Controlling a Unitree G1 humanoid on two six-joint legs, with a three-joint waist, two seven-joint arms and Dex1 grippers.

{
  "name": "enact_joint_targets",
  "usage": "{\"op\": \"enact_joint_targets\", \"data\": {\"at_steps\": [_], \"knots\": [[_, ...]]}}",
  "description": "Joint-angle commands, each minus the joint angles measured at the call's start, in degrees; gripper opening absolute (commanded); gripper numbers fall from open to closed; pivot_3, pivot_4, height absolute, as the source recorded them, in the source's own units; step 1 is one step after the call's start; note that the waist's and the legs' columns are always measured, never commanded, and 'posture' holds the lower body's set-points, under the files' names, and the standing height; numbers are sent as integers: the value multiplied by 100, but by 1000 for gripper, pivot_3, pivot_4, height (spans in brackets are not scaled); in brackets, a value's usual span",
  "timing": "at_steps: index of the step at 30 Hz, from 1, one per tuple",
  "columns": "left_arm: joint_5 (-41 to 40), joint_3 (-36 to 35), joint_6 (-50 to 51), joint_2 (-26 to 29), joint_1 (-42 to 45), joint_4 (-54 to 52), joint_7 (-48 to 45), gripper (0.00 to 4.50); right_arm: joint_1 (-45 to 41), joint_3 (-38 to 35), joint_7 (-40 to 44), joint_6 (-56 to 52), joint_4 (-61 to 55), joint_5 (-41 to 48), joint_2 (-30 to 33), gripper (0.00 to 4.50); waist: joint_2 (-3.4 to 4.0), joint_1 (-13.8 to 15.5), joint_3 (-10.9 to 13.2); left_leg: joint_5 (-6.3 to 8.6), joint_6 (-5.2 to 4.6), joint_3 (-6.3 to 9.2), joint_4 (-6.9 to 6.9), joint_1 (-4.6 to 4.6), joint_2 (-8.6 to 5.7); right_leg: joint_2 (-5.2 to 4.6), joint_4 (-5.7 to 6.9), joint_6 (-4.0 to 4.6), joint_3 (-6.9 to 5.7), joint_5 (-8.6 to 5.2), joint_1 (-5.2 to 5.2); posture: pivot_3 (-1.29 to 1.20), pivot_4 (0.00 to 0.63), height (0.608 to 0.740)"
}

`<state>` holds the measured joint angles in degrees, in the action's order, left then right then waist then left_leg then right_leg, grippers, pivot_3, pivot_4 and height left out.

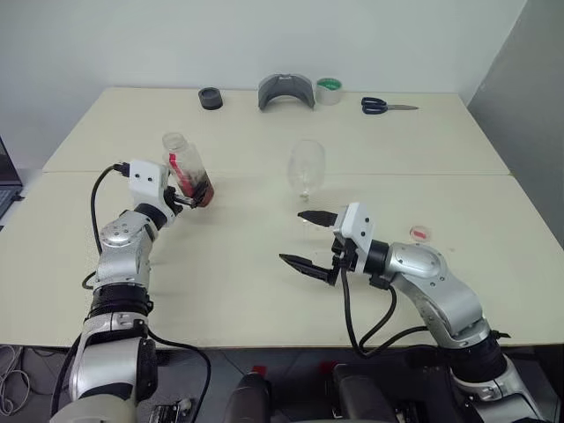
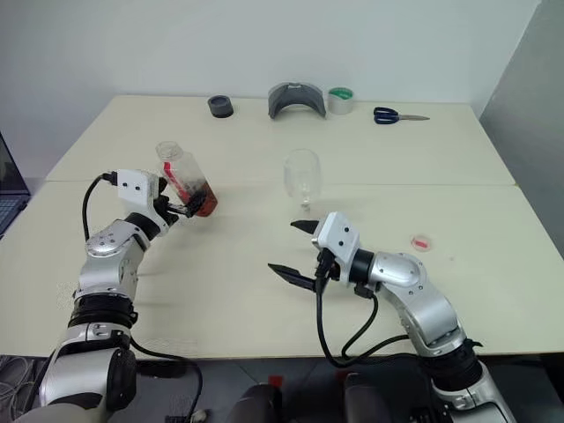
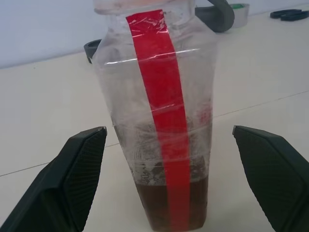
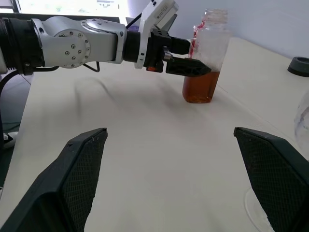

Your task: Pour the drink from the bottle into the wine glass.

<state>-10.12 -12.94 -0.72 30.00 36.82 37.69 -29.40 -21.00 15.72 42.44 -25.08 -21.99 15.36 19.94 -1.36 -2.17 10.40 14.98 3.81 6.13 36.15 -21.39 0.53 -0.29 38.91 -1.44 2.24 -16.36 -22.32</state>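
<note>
The bottle (image 1: 188, 170) stands upright on the left side of the table, its mouth uncapped, with a red strip down its side (image 3: 161, 96). The reddish-brown drink (image 3: 169, 205) fills only its bottom part. My left gripper (image 1: 192, 197) is open, one finger on each side of the bottle's lower half, and a gap shows on both sides in the left wrist view. The clear wine glass (image 1: 307, 167) stands upright near the table's middle, to the right of the bottle. In front of the glass my right gripper (image 1: 292, 236) hangs open and empty above the table.
A small red-and-white cap (image 1: 420, 233) lies beyond my right arm. Along the far edge sit a black ring (image 1: 211, 98), a grey curved part (image 1: 285, 91), a tape roll (image 1: 329, 90) and scissors (image 1: 386, 106). A laptop's edge (image 1: 5, 181) shows at far left.
</note>
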Motion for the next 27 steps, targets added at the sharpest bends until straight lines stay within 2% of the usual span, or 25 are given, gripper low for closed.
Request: {"op": "enact_joint_targets", "data": {"at_steps": [1,4,9,11,12,15,22,27], "knots": [[12,-31,-120,53,238,106,53,4500,-112,-67,25,30,-96,123,-30,4471,0,0,0,0,0,0,0,0,0,0,0,0,0,0,0,0,150,740],[-8,-48,-150,34,342,310,61,3908,-134,-67,25,44,-67,125,-44,4500,0,0,0,0,0,1,1,-1,-1,0,0,0,-2,0,-1,0,150,740],[-3,-20,-242,34,527,636,-24,2370,-149,-60,7,63,-51,110,-65,4500,0,0,0,-1,1,3,1,-2,-1,0,0,0,-4,0,-1,0,150,740],[-1,-7,-277,36,574,708,-61,1835,-143,-68,-2,66,-58,105,-68,4500,0,0,0,-1,1,4,1,-3,-1,0,0,1,-4,0,-2,0,150,740],[1,-4,-291,38,585,732,-68,1724,-133,-90,-18,69,-70,103,-65,4500,0,-1,0,-1,1,4,1,-3,-2,0,1,0,-4,0,-2,0,150,740],[4,1,-319,37,589,757,-80,1688,-102,-153,-84,81,-100,83,-56,4500,0,0,0,-1,2,4,2,-4,-1,0,1,0,-4,0,-2,0,150,740],[385,537,-512,-141,517,-253,-92,1688,69,-814,-475,-136,-344,269,49,4500,0,34,0,-2,3,7,5,-12,-5,-4,1,1,-5,1,-5,0,150,740],[773,892,-738,-202,740,-767,49,1688,104,-1193,-751,-180,-390,296,103,4500,-1,42,1,-15,26,7,18,-52,-6,-4,6,2,-2,2,-41,0,150,740]]}}
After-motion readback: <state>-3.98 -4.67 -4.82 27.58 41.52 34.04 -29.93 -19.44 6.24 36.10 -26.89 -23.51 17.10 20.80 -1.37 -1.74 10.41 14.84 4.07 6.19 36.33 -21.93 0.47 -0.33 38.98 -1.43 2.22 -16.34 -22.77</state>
